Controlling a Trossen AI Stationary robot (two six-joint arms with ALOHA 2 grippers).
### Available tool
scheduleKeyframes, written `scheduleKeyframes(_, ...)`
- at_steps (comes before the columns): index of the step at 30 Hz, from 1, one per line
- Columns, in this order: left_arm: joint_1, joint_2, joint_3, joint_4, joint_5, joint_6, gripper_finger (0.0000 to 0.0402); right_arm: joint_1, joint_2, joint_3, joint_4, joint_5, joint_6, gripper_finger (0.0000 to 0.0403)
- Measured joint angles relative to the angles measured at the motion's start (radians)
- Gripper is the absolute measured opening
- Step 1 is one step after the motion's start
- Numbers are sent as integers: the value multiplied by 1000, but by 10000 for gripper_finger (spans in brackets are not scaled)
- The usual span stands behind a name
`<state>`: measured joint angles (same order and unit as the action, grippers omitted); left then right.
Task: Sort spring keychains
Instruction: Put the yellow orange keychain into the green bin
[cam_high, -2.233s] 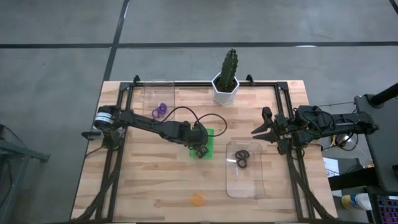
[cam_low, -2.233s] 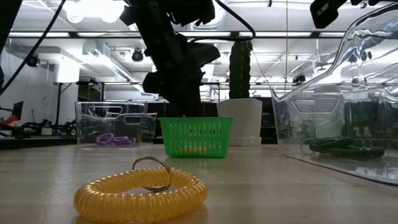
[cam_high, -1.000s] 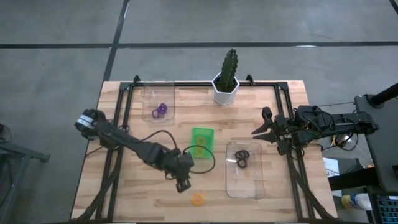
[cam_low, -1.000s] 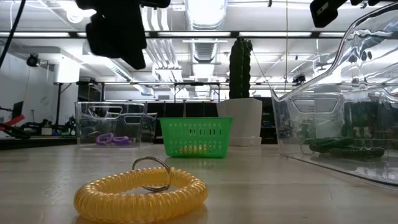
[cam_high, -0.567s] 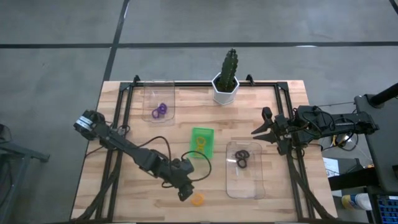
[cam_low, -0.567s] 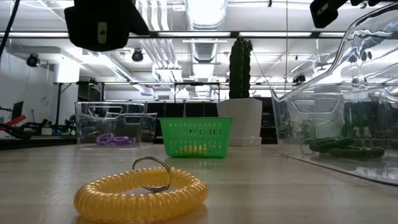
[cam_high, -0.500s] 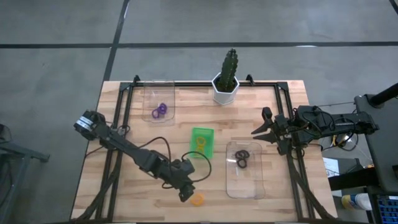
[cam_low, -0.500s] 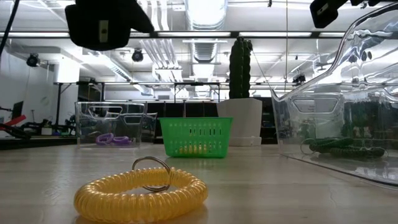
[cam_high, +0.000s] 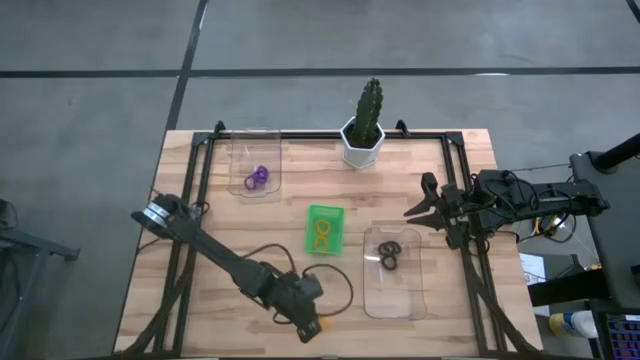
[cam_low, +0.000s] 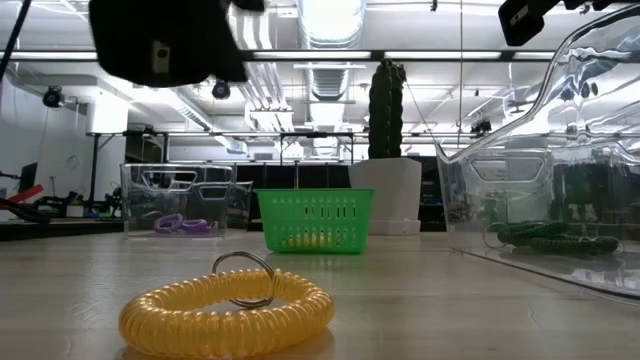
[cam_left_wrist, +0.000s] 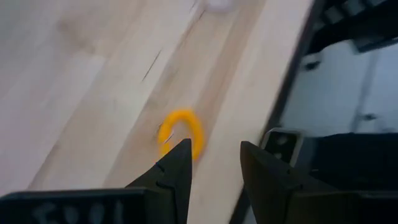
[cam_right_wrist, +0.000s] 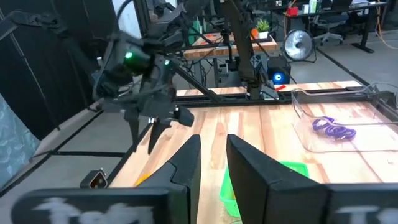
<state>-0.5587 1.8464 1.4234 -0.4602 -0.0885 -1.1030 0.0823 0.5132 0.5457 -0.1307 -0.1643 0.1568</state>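
- The left gripper (cam_high: 310, 329) hangs low near the table's front edge, hiding whatever lies beneath its jaws.
- The green tray (cam_high: 323, 230), orange rings inside, lies well beyond those jaws.
- The right gripper (cam_high: 420, 210) waits beside the clear tray (cam_high: 395, 295) holding black rings (cam_high: 388, 254).

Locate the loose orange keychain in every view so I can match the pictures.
High: mostly hidden under the left gripper, near the table's front edge.
Low: orange keychain, close foreground.
Left wrist, just beyond the jaws.
Right wrist: not clearly visible.
Shared landmark: green tray.
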Motion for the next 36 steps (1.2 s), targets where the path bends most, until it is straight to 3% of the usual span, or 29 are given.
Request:
scheduleKeyframes(6, -9, 126, 188, -219, 4, 11, 128, 0, 0, 0, 0, 0, 0, 83)
scheduleKeyframes(16, -9, 318, 411, -408, 5, -14, 128, 0, 0, 0, -1, 0, 35, 82)
scheduleKeyframes(26, -9, 343, 422, -468, -2, -118, 128, 0, 0, 0, -12, 0, 37, 68)
scheduleKeyframes(36, -8, 349, 422, -467, -15, -168, 128, 0, 0, 0, -13, 0, 35, 81)
